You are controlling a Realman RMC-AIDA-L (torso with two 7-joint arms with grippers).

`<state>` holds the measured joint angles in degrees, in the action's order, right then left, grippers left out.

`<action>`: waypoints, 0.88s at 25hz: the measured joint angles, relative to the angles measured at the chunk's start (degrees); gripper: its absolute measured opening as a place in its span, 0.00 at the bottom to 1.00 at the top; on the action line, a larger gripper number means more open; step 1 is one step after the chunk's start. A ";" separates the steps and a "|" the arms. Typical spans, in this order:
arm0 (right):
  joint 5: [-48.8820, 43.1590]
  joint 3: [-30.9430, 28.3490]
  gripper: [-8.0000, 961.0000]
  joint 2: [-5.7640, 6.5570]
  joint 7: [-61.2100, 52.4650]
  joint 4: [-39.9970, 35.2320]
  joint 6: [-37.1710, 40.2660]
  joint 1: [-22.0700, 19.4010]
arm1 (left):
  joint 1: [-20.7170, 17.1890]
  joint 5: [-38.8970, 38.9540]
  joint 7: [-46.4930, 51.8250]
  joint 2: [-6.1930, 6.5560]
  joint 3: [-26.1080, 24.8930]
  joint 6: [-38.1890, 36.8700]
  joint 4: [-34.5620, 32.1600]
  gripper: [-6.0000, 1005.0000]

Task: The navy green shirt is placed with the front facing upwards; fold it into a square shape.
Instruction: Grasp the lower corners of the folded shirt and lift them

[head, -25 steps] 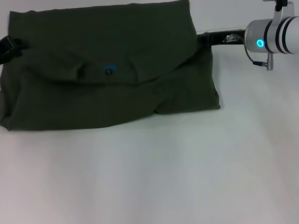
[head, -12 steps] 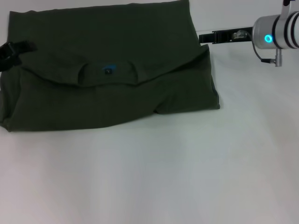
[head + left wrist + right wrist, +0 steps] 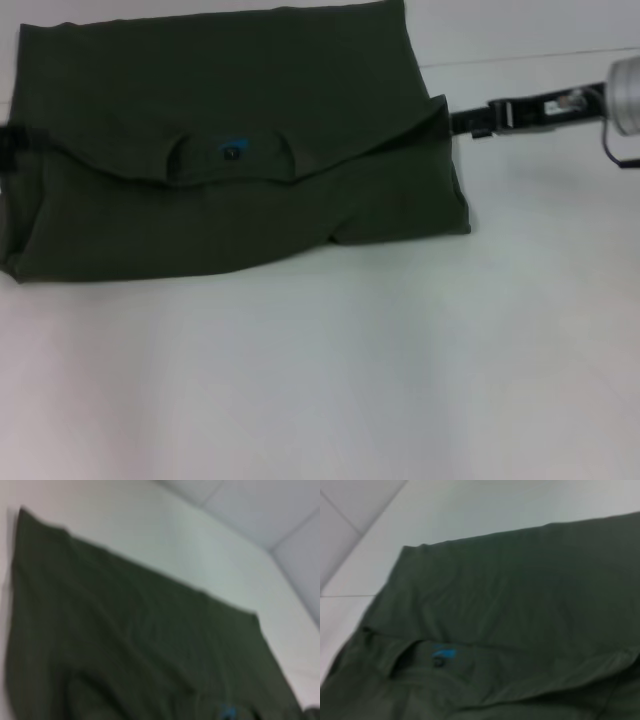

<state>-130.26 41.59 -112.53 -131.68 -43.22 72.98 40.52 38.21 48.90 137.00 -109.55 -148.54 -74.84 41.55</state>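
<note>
The navy green shirt (image 3: 230,200) lies folded into a wide rectangle at the far left of the white table. Its upper half is laid down over the lower half, and the blue neck label (image 3: 232,150) shows at the fold's edge. No lettering is visible. My right gripper (image 3: 462,123) hovers just off the shirt's right edge, apart from the cloth. Only a dark sliver of my left gripper (image 3: 6,140) shows at the shirt's left edge. Both wrist views look onto the shirt (image 3: 125,645) (image 3: 520,605) and its label (image 3: 442,655).
The white table (image 3: 330,370) stretches bare in front of the shirt and to its right. The table's far edge lies well beyond the shirt's top edge.
My right gripper has drawn back to the right and slightly nearer, off the shirt's upper right corner. My left gripper has slid left, almost out of the picture. The shirt stays put.
</note>
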 joint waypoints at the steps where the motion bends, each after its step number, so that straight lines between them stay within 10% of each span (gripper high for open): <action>1: 0.03 -1.14 0.89 -0.05 -0.02 -0.69 1.98 -0.62 | -0.39 -1.07 0.55 0.43 0.28 -1.01 0.03 0.70; 22: 1.23 -5.36 0.88 1.00 -2.84 -1.61 14.25 -2.89 | -1.81 -13.07 7.52 -0.15 1.45 -0.54 -2.50 0.69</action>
<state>-129.04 36.22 -111.53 -134.52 -44.84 87.23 37.63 36.40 35.83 144.51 -109.70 -147.09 -75.39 39.05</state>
